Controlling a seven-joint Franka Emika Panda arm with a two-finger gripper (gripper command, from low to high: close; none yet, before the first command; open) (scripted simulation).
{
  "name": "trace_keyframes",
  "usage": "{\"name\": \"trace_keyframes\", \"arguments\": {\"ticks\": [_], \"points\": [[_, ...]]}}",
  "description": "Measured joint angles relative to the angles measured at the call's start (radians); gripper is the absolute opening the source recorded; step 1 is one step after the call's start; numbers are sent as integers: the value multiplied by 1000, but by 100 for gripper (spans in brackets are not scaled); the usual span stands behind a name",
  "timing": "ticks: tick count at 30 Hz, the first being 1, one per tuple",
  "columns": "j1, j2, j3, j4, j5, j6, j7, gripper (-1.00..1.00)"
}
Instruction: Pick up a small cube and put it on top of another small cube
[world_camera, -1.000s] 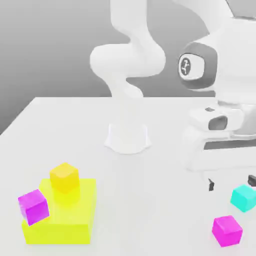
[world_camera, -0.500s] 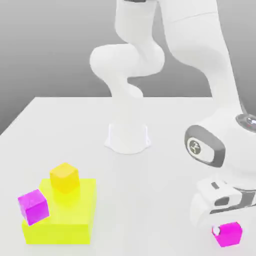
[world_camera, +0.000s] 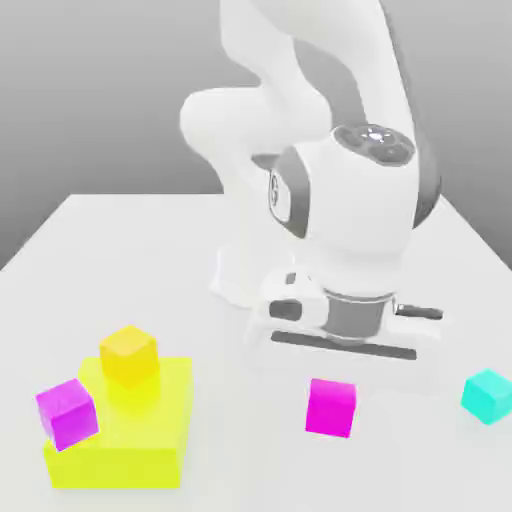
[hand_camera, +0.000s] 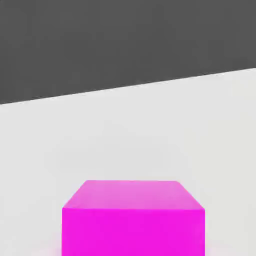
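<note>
**Below centre-right of the frame: pink cube under our hand**

Beneath our wrist, in the lower middle of the exterior view, we are keeping the gripper (world_camera: 335, 385) pointing down over the small cube (world_camera: 331, 407), jaws drawn in. We cannot tell from the exterior view whether the fingers are actually pinching the cube, since our hand body is covering them. Through the hand view, the small cube (hand_camera: 133, 218) is sitting low in the middle of the picture, with bare pale table (hand_camera: 150, 130) stretching beyond it.

Moving outward, we are seeing the cyan cube (world_camera: 488, 395) resting on the table at the exterior view's right edge, well apart from the pink one. Over in the lower left of that frame, a large yellow block (world_camera: 150, 440) is carrying an orange-yellow cube (world_camera: 128, 354) on its top, and a more violet magenta cube (world_camera: 67, 412) is resting on top at its left edge. Our arm base (world_camera: 255, 275) is standing at the table's centre behind everything.
</note>
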Motion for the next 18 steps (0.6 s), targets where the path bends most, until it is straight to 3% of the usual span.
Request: {"name": "trace_keyframes", "arguments": {"ticks": [9, 14, 15, 18], "points": [[-238, -324, -178, -185, 54, -128, 84, -100], [-259, -211, -204, -236, 70, 38, 84, -100], [-258, -185, -206, -242, 73, 69, 81, 100], [-258, -185, -206, -242, 73, 69, 81, 100]]}}
